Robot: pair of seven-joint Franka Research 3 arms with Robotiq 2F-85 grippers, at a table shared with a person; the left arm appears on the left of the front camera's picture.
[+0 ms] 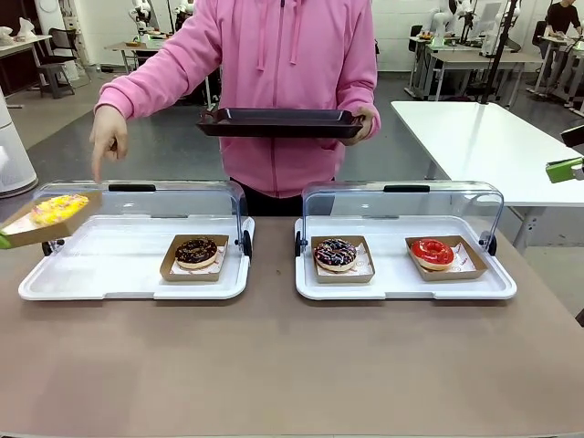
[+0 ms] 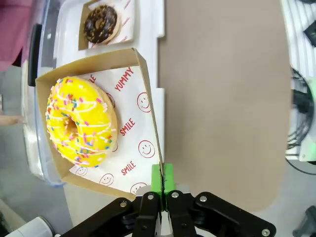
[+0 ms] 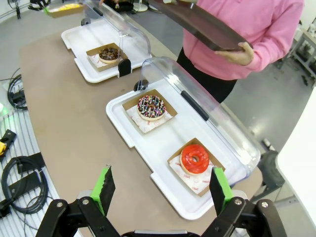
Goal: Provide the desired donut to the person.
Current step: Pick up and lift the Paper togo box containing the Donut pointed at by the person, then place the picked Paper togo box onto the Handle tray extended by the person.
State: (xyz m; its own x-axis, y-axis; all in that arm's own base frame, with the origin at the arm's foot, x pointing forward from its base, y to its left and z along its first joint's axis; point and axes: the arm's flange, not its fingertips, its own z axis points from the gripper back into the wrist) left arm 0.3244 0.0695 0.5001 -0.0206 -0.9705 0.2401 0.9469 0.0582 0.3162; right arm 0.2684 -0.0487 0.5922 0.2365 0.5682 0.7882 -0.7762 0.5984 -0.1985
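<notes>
A yellow sprinkled donut (image 2: 81, 121) lies in a cardboard tray (image 2: 133, 148) printed with red words. My left gripper (image 2: 162, 180) is shut on that tray's rim and holds it in the air above the left end of the left white tray (image 1: 91, 274). In the front view the yellow donut (image 1: 57, 210) hangs at the far left, tilted. The person (image 1: 283, 55) in a pink hoodie points a finger (image 1: 99, 169) down at it and holds a dark serving tray (image 1: 278, 123) in the other hand. My right gripper (image 3: 162, 190) is open above the table's right end, holding nothing.
A chocolate donut (image 1: 196, 252) stays in the left white tray. The right white tray (image 1: 401, 285) holds a dark sprinkled donut (image 1: 336, 254) and a red donut (image 1: 432, 252). Both clear lids (image 1: 401, 205) stand open at the back. Cables (image 3: 19, 182) lie beside the table.
</notes>
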